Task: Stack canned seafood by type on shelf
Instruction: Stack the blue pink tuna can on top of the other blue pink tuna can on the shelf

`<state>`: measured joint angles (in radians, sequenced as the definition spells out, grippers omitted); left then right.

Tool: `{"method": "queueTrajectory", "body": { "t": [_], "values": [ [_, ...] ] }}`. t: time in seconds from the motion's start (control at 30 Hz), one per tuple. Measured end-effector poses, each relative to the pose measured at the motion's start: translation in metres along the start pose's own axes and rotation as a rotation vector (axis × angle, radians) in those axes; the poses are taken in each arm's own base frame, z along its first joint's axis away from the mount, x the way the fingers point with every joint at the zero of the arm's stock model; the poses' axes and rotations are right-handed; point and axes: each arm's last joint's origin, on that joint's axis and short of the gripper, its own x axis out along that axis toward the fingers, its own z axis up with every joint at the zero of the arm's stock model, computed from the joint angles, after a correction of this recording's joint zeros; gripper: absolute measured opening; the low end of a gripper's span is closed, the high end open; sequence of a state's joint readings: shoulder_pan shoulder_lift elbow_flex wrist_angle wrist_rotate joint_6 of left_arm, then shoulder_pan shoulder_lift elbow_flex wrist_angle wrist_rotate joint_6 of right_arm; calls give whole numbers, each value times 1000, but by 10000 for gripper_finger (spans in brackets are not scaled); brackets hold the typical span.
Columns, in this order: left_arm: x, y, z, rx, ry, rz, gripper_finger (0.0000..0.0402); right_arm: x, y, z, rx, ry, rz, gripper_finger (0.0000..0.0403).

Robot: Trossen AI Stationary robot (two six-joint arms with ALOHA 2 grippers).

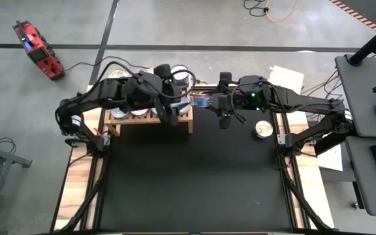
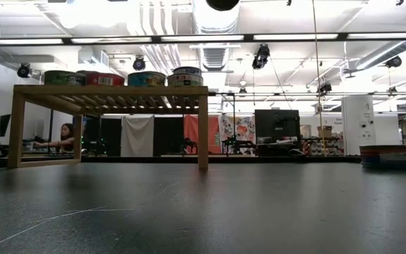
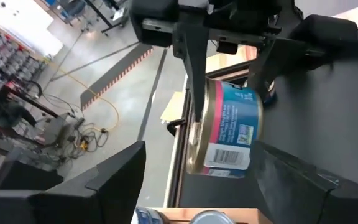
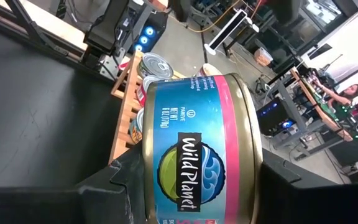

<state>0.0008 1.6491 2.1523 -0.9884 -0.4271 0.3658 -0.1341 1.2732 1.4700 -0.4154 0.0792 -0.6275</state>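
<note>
The big black table [image 1: 194, 183] is mostly bare, w/ the wooden shelf [image 2: 111, 93] at its far left. Some cans [image 2: 146, 77] already sit on top of the shelf, abt four side by side in the low view, so part of the job looks done. One more can [image 1: 264, 129] waits on the table's far right side, not put away yet. The right gripper [image 1: 204, 102] holds a blue and pink can [image 4: 197, 149] up in the air, just right of the shelf, fingers squeezed on its top and bottom. The left gripper [image 1: 175, 117] hangs over the shelf's right end, fingers spread wide, nothing in them. I think that can goes up next, then the last one.
</note>
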Motion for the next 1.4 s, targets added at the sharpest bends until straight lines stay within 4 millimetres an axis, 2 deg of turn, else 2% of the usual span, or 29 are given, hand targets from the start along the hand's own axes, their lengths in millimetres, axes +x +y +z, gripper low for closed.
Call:
{"method": "queueTrajectory", "body": {
  "t": [0.57,1.2,1.3,1.4],
  "values": [
    [27,-17,-4,-3,55,-46,272,0,0,0,0,0,-1,183],
    [49,-27,-1,42,46,-39,271,0,0,0,0,0,0,183],
    [49,-27,-1,43,47,-39,255,0,0,0,0,0,1,183],
    [50,-26,-1,42,48,-36,218,0,0,0,-1,1,2,183]
  ]
}}
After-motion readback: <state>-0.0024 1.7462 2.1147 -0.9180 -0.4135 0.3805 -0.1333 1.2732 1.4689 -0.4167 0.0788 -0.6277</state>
